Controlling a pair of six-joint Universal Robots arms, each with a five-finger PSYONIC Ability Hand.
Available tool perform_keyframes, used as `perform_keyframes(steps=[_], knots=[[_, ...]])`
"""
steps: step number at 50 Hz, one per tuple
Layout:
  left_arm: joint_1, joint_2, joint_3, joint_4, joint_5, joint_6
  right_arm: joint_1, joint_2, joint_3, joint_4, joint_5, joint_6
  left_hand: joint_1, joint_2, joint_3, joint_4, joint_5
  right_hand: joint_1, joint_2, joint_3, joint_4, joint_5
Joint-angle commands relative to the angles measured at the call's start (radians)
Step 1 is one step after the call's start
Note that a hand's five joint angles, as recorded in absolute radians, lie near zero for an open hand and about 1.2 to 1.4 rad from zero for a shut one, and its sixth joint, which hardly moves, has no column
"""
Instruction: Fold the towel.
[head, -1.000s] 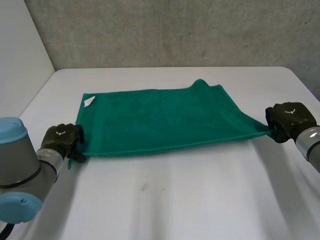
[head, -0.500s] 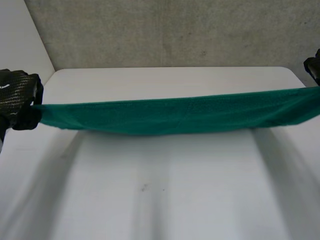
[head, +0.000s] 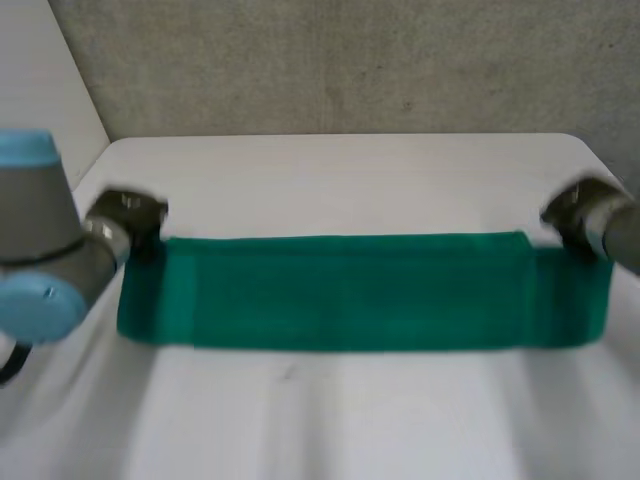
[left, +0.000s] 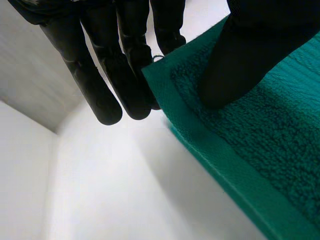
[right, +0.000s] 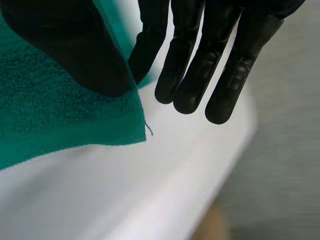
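Observation:
The green towel is stretched as a long band between my two arms, above the white table. In the left wrist view my left hand pinches one corner of the towel, with the thumb on top and the fingers behind the hem. In the right wrist view my right hand pinches the opposite end's corner of the towel between thumb and fingers. The left arm stands at the band's left end and the right arm at its right end.
A grey wall rises behind the table's far edge. The table's right edge runs close beyond the right hand's fingertips. Bare table top lies in front of the towel and behind it.
The towel lay flat on the table, then both hands lifted its near corners and pulled it taut in the air. Now the band hangs lower and broader, with both arms drawn inward.

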Motion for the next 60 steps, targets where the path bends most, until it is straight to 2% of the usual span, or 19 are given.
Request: perform_keyframes(steps=[1, 4, 5, 8, 11, 16, 21, 28, 34, 39, 43, 44, 47, 48, 50, 55, 60], knots=[[-0.028, 0.076, 0.324, 0.267, -0.038, -0.047, 0.035, -0.019, -0.333, -0.372, -0.006, 0.344, 0.269, 0.200, 0.205, 0.201, 0.257, 0.417, 0.223, 0.218, 0.207, 0.231], [-0.029, 0.156, 0.289, 0.471, -0.044, -0.106, 0.030, -0.108, -0.307, -0.523, -0.014, 0.452, 0.269, 0.200, 0.205, 0.201, 0.257, 0.417, 0.223, 0.218, 0.207, 0.231], [-0.025, 0.198, 0.260, 0.590, -0.047, -0.139, 0.032, -0.175, -0.265, -0.601, -0.017, 0.504, 0.269, 0.200, 0.205, 0.201, 0.257, 0.417, 0.223, 0.218, 0.207, 0.231], [-0.023, 0.221, 0.220, 0.656, -0.051, -0.166, 0.027, -0.278, -0.177, -0.657, -0.046, 0.526, 0.269, 0.200, 0.205, 0.201, 0.257, 0.417, 0.223, 0.218, 0.207, 0.231], [-0.022, 0.216, 0.191, 0.607, -0.050, -0.176, 0.021, -0.287, -0.133, -0.646, -0.074, 0.524, 0.269, 0.200, 0.205, 0.201, 0.257, 0.417, 0.223, 0.218, 0.207, 0.231], [-0.006, 0.190, 0.100, 0.538, -0.045, -0.215, 0.020, -0.248, -0.056, -0.535, -0.107, 0.512, 0.269, 0.200, 0.205, 0.201, 0.257, 0.417, 0.223, 0.218, 0.207, 0.231], [0.015, 0.157, -0.041, 0.542, -0.038, -0.268, 0.029, -0.157, 0.029, -0.465, -0.120, 0.468, 0.269, 0.200, 0.205, 0.201, 0.257, 0.417, 0.223, 0.218, 0.207, 0.231], [0.009, 0.037, -0.156, 0.558, -0.035, -0.265, 0.029, -0.007, 0.133, -0.456, -0.109, 0.374, 0.269, 0.200, 0.205, 0.201, 0.257, 0.417, 0.223, 0.218, 0.207, 0.231], [0.014, 0.015, -0.236, 0.542, -0.035, -0.256, 0.020, 0.024, 0.185, -0.390, -0.114, 0.349, 0.269, 0.200, 0.205, 0.201, 0.257, 0.417, 0.223, 0.218, 0.207, 0.231], [0.027, 0.087, -0.394, 0.470, -0.036, -0.180, 0.015, -0.020, 0.249, -0.216, -0.124, 0.290, 0.269, 0.200, 0.205, 0.201, 0.257, 0.417, 0.223, 0.218, 0.207, 0.231], [0.061, 0.215, -0.530, 0.328, -0.035, -0.045, -0.002, -0.140, 0.377, -0.018, -0.123, 0.074, 0.269, 0.200, 0.205, 0.201, 0.257, 0.417, 0.223, 0.218, 0.207, 0.231], [0.075, 0.260, -0.576, 0.250, -0.028, 0.027, -0.034, -0.184, 0.447, 0.045, -0.118, -0.034, 0.269, 0.200, 0.205, 0.201, 0.257, 0.417, 0.223, 0.218, 0.207, 0.231], [0.086, 0.324, -0.625, 0.138, -0.004, 0.119, -0.094, -0.240, 0.535, 0.111, -0.117, -0.178, 0.269, 0.200, 0.205, 0.201, 0.257, 0.417, 0.223, 0.218, 0.207, 0.231], [0.089, 0.356, -0.644, 0.078, 0.016, 0.161, -0.120, -0.266, 0.568, 0.110, -0.120, -0.239, 0.269, 0.200, 0.205, 0.201, 0.257, 0.417, 0.223, 0.218, 0.207, 0.231], [0.087, 0.377, -0.651, 0.044, 0.034, 0.176, -0.143, -0.278, 0.570, 0.078, -0.121, -0.243, 0.269, 0.200, 0.205, 0.201, 0.257, 0.417, 0.223, 0.218, 0.207, 0.231], [0.078, 0.387, -0.629, 0.068, 0.076, 0.164, -0.123, -0.278, 0.517, -0.066, -0.121, -0.133, 0.269, 0.200, 0.205, 0.201, 0.257, 0.417, 0.223, 0.218, 0.207, 0.231], [0.052, 0.301, -0.528, 0.247, 0.076, 0.108, -0.079, -0.213, 0.460, -0.140, -0.141, -0.042, 0.269, 0.200, 0.205, 0.201, 0.257, 0.417, 0.223, 0.218, 0.207, 0.231]])
